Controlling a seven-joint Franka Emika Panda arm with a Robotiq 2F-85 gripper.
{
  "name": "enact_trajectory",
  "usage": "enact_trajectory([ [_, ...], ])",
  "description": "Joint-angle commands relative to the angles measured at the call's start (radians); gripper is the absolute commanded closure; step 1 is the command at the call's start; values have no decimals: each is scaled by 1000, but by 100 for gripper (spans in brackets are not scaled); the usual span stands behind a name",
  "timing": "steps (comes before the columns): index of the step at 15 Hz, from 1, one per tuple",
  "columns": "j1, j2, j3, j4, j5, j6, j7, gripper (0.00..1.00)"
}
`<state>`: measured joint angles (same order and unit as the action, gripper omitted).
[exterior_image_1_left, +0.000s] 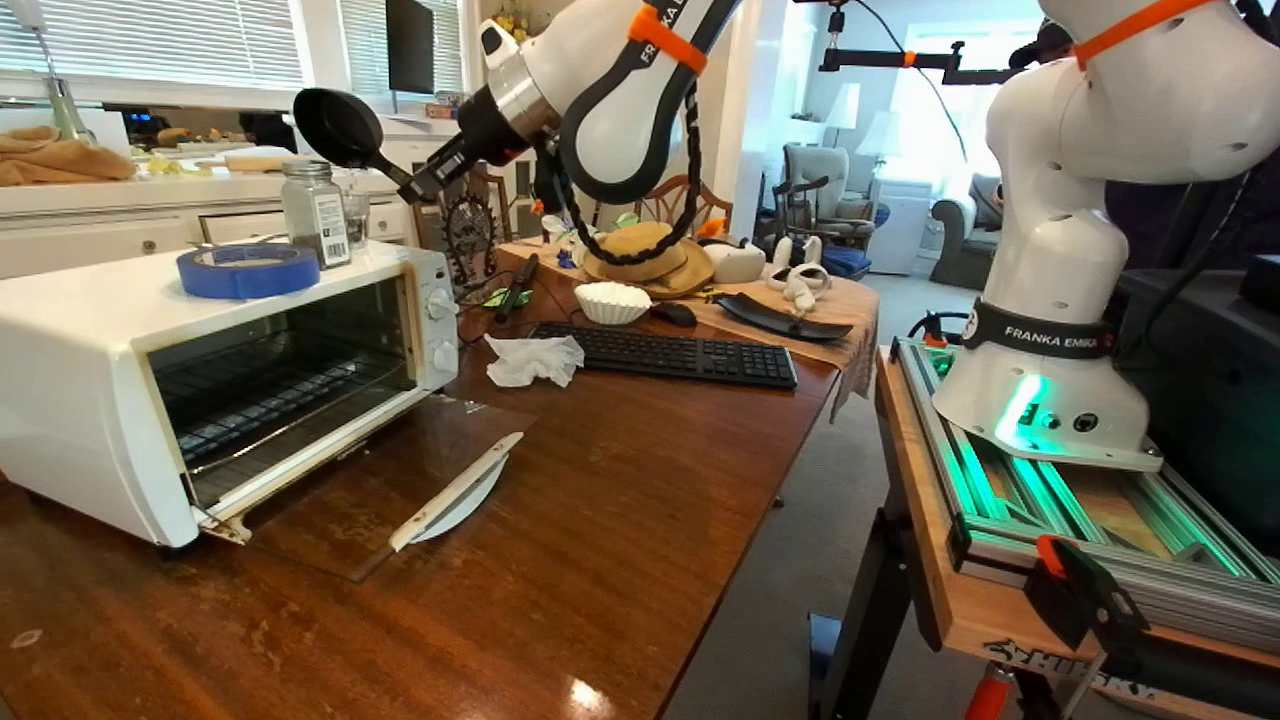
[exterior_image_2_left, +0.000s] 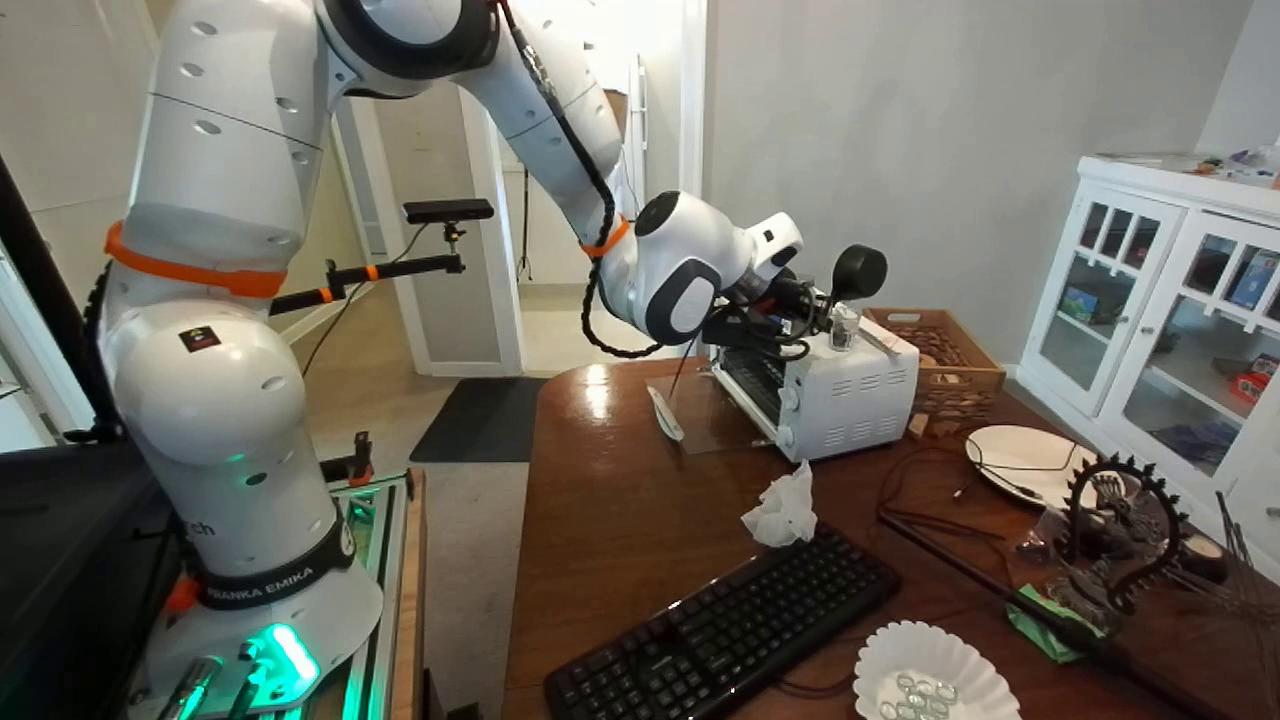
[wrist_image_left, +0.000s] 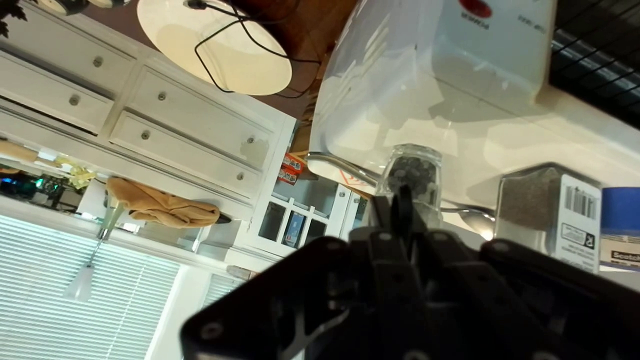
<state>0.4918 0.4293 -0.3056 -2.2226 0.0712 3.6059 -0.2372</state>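
In both exterior views the black pan (exterior_image_1_left: 338, 127) is beyond and above the jaws of the gripper (exterior_image_1_left: 413, 188), which are clamped on the pan's handle (exterior_image_1_left: 386, 166), while a glass (exterior_image_1_left: 358, 215) stands near and lower than them

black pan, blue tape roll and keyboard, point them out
Black pan (exterior_image_1_left: 338, 130): in an exterior view, on the bowl.
Blue tape roll (exterior_image_1_left: 250, 281): in an exterior view, outer side.
Keyboard (exterior_image_2_left: 728, 628): in an exterior view, the keys.
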Motion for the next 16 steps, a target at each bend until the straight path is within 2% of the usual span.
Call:
enact_trajectory([
  [1, 50, 19, -41, 18, 47, -25, -35, 98],
  [8, 107, 37, -93, 27, 72, -26, -53, 98],
  [16, 214, 71, -205, 35, 137, -28, -129, 98],
])
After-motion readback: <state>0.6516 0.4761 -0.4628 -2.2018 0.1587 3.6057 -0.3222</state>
